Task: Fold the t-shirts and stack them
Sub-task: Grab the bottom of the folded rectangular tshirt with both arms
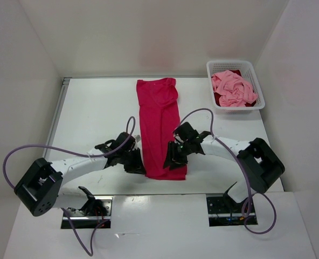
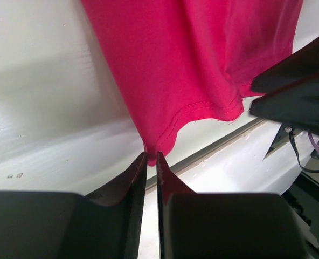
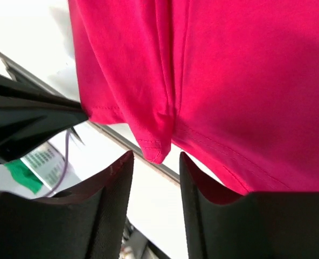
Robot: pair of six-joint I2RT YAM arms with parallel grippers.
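Shirt (image 2: 192,65) corner (magenta) at left gripper (image 2: 151,158).

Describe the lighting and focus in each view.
Top external: even, bright light, soft shadows on the table, magenta-red t-shirt sharp. Left wrist: hem stitching crisp, left gripper's fingers dark and soft-edged, table nearly washed out. Right wrist: right gripper's fingers blurred close up, table blown white at upper left.

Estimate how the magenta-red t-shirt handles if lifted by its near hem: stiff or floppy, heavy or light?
Probably floppy: the magenta-red t-shirt lies flat as a long folded strip on the table, and its hem puckers by the left gripper. Likely light: thin cloth with soft creases. Lifted by one corner, the folded layers may drape and slide apart.
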